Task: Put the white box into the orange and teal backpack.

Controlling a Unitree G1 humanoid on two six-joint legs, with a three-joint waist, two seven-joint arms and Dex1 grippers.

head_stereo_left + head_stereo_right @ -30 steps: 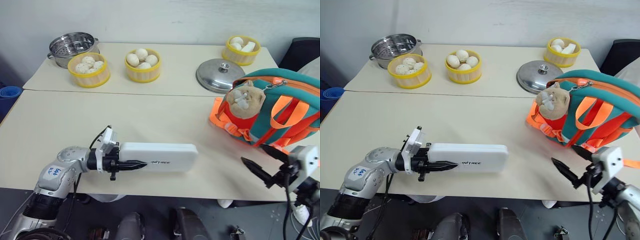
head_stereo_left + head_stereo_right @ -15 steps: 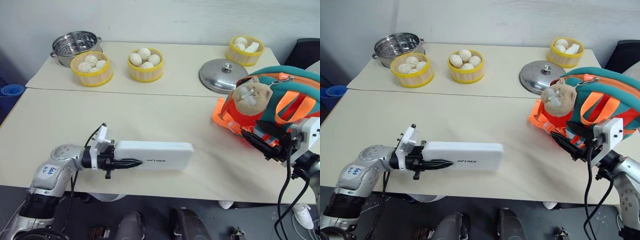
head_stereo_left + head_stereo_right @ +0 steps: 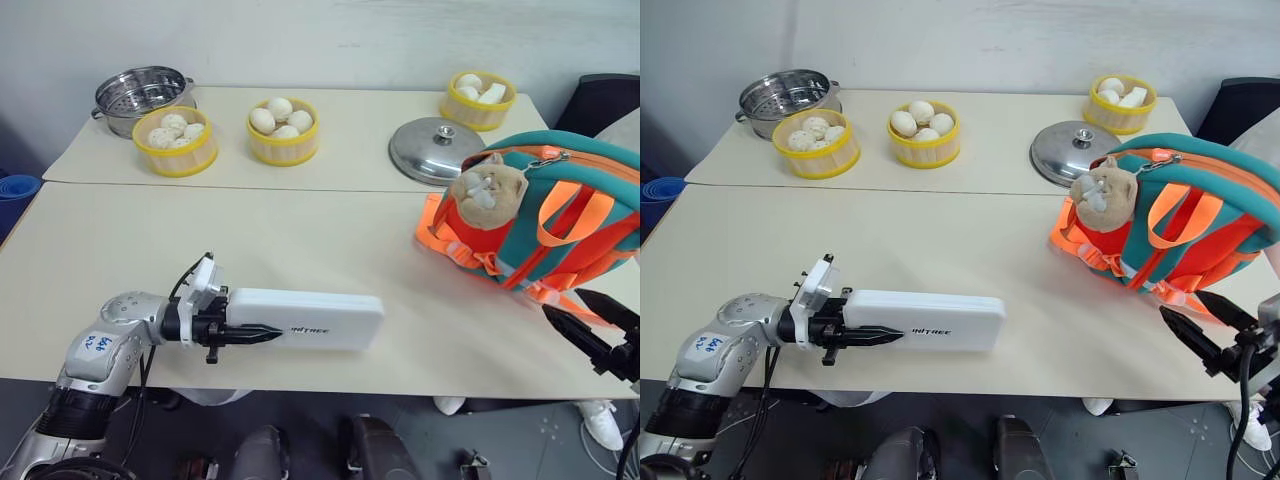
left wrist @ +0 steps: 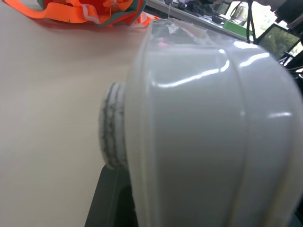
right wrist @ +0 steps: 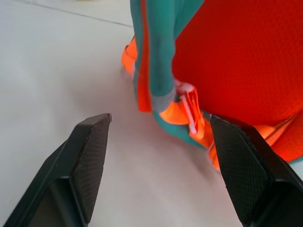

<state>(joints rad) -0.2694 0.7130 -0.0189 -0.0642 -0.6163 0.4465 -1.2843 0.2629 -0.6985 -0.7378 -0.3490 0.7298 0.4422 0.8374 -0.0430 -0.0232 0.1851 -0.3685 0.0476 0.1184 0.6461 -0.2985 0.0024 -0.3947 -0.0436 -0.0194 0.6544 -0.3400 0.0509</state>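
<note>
- The white box [image 3: 305, 319] is held up near the table's [image 3: 300, 235] front edge, its left end pinched by the left gripper [image 3: 262, 330].
- The orange and teal backpack [image 3: 545, 225] stands far right; nothing is inside yet.
- The right gripper [image 3: 1198, 330], jaws spread and empty, hangs just near of it.
</note>
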